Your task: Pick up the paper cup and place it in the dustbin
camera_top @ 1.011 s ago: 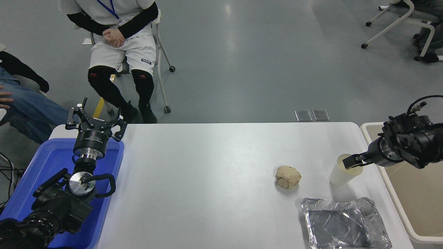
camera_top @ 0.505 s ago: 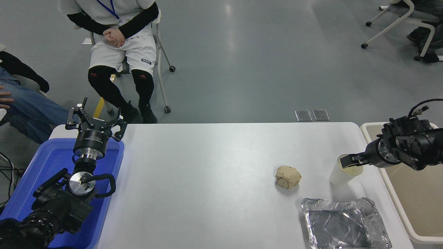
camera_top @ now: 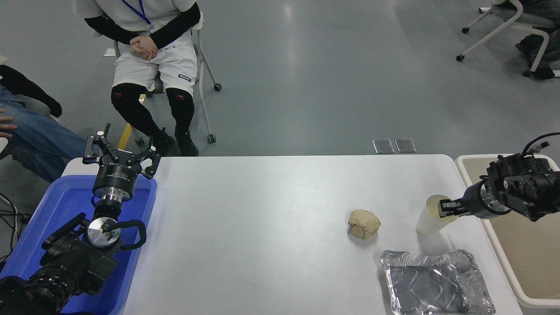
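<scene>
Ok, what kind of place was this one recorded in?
Most likely an indoor robot lab or office test space: a plain white table on a glossy grey floor, wheeled office chairs, and a seated person facing the table's far side. It shows nothing of a home or kitchen.

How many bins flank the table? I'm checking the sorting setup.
2. The blue bin sits at the table's left end, under the parked left gripper. The dustbin, beige, sits at the right end, partly cut off by the frame edge.
</scene>
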Robot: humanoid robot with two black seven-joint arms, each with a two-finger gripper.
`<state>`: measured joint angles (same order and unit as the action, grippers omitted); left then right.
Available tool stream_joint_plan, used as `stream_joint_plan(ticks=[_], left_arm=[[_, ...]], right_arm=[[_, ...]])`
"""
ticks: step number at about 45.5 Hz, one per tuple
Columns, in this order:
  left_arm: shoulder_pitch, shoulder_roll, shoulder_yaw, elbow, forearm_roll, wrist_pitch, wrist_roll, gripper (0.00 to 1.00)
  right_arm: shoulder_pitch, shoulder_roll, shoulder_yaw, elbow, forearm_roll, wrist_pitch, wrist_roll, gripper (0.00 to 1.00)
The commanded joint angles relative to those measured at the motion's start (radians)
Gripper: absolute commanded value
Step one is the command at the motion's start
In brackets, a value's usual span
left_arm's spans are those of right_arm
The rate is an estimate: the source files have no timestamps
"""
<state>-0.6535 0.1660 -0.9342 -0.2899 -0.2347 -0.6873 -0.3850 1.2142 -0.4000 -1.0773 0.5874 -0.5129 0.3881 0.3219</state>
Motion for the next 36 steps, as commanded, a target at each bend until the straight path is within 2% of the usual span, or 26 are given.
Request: stream_joint_plan(ticks=[1,16,36], left_arm=[[0.0,0.0,0.0,0.0,0.0,0.0,0.0,0.99],[0.0,0.0,0.0,0.0,0.0,0.0,0.002,0.99],[0.0,0.0,0.002,0.0,0.0,-0.001,0.002,0.99]], right_arm=[[0.011,-0.023,0.002,0.025,0.019,0.003,-0.015,0.0],[0.054,-0.025,0.005,0.058,0.02,0.015,-0.014,0.0],[0.27,-0.043,0.003,0.14,0.025,0.351,-0.012,0.0]])
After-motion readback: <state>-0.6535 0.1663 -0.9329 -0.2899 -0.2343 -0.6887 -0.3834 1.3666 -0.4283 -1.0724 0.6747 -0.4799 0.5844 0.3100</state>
